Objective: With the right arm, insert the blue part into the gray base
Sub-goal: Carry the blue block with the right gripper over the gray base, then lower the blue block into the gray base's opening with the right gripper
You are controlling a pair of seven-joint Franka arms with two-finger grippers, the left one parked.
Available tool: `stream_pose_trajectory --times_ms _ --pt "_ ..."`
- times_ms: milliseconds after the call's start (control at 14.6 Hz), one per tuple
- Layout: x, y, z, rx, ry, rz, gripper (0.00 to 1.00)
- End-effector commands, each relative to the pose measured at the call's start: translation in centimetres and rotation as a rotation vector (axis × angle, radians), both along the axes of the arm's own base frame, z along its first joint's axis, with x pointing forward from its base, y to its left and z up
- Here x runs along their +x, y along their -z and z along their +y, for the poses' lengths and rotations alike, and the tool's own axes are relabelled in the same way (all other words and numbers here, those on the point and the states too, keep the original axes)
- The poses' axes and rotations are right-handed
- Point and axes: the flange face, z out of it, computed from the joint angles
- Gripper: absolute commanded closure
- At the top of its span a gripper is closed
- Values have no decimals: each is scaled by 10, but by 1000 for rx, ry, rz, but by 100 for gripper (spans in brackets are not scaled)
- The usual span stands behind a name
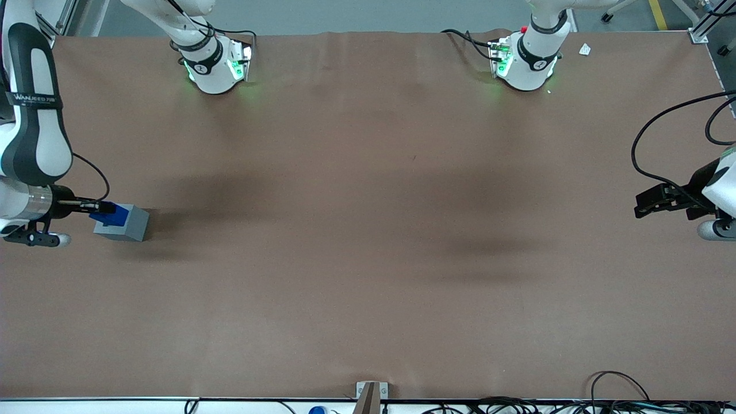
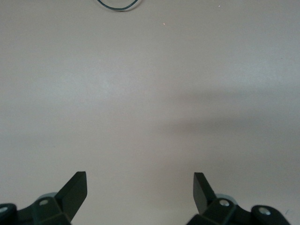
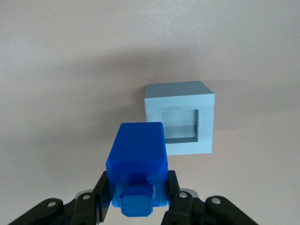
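The right arm [image 1: 34,132] has the blue part [image 3: 137,159] clamped between the fingers of its gripper [image 3: 138,199], jaws closed snugly on the block's two sides, and it is held above the gray base [image 3: 180,117], which sits on the brown table [image 1: 368,241] at the working arm's end. From the front the blue part [image 1: 112,214] overlaps the upper edge of the gray base [image 1: 123,224], so I can't say whether the two are touching, close or well apart. The wrist camera shows the base's square recess open and empty, facing up toward the gripper, with the part off to one side of it instead of squarely over it. So I'd judge the carry is done and the alignment step is in hand. The next move calls for a small sideways shift to centre the part over the recess, keeping it square to the opening, then a slow straight descent; which face of the part has to enter I can't settle from here.
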Motion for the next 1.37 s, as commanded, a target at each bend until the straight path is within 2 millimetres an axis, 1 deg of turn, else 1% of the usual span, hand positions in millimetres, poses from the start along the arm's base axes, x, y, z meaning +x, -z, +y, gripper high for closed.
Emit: stream_pose_trajectory --times_ms 0,481,687,893,1099,1305 --pt "-3 10 -19 3 2 11 98" --pt "-1 30 -31 -7 0 2 98" --pt "0 33 -35 -10 -23 -6 98" --pt "-1 38 -33 -6 -37 3 98" --pt "-2 39 -36 2 -59 3 98" --pt "-5 40 -44 10 -76 3 98"
